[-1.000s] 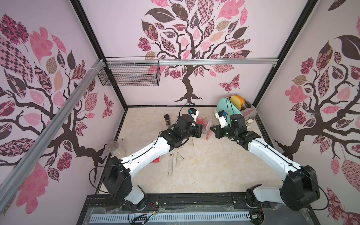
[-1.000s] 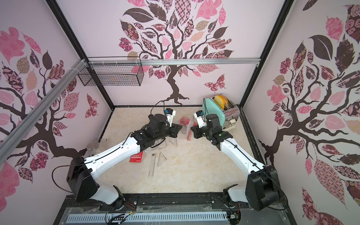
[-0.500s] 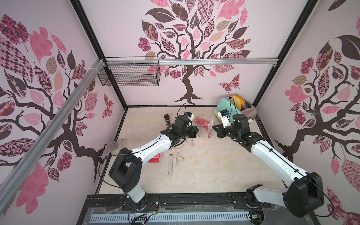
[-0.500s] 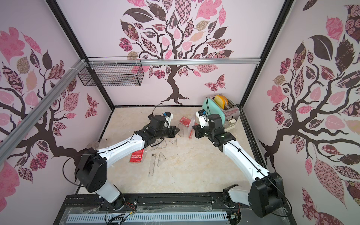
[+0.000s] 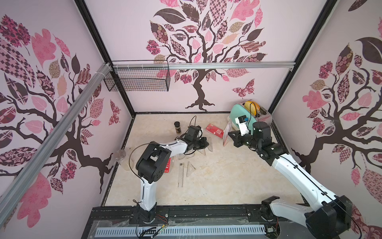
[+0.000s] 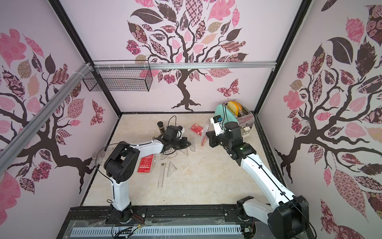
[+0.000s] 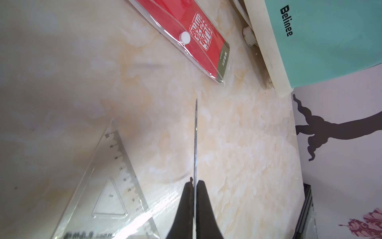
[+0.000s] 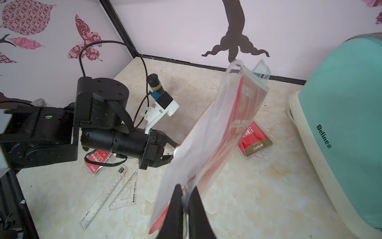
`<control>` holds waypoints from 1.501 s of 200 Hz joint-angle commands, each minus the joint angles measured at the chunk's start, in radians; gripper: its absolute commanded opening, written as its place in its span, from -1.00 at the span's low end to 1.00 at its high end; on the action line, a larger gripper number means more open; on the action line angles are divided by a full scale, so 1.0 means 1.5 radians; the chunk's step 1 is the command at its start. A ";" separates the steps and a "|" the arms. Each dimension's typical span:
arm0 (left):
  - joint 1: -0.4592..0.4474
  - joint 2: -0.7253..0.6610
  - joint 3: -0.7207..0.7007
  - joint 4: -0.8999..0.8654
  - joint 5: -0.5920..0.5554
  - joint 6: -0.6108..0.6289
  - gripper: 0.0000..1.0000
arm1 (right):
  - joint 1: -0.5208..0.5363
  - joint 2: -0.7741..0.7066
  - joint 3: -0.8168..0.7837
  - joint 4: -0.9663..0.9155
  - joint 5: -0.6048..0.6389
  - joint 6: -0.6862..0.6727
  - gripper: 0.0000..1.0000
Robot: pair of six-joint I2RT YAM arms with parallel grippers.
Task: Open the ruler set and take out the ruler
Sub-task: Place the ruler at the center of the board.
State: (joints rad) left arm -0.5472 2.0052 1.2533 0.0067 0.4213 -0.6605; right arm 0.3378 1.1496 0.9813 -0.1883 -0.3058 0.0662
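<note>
We are listing: straight ruler [image 5: 180, 174] lying flat on the table [image 5: 227, 175]; left gripper [image 7: 194, 184] pinching a clear protractor [image 7: 195, 140] edge-on; right gripper [image 8: 186, 193] clamping the ruler set pouch [image 8: 217, 134], holding it off the table beside the teal toaster [image 8: 341, 124]

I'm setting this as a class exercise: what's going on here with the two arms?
Two robot arms are working on a ruler set. The right gripper has its jaws shut on the clear pouch with a red card, held tilted above the table. The left gripper has its jaws shut on a thin clear piece, seen edge-on, near the pouch. A straight ruler and a set square already lie on the table.
</note>
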 commanded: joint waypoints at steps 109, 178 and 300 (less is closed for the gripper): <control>0.007 0.067 0.035 -0.006 0.071 -0.033 -0.85 | -0.003 -0.019 -0.003 -0.013 0.020 -0.013 -1.00; 0.009 0.075 0.045 -0.031 0.056 -0.021 -0.53 | -0.004 -0.023 -0.006 -0.014 0.033 -0.016 -1.00; -0.024 -0.080 0.055 -0.156 -0.097 0.077 -0.44 | -0.003 -0.003 -0.007 0.000 -0.004 -0.020 -1.00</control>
State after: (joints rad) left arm -0.5434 2.0102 1.3220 -0.1875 0.3859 -0.6174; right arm 0.3378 1.1378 0.9653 -0.2047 -0.2745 0.0479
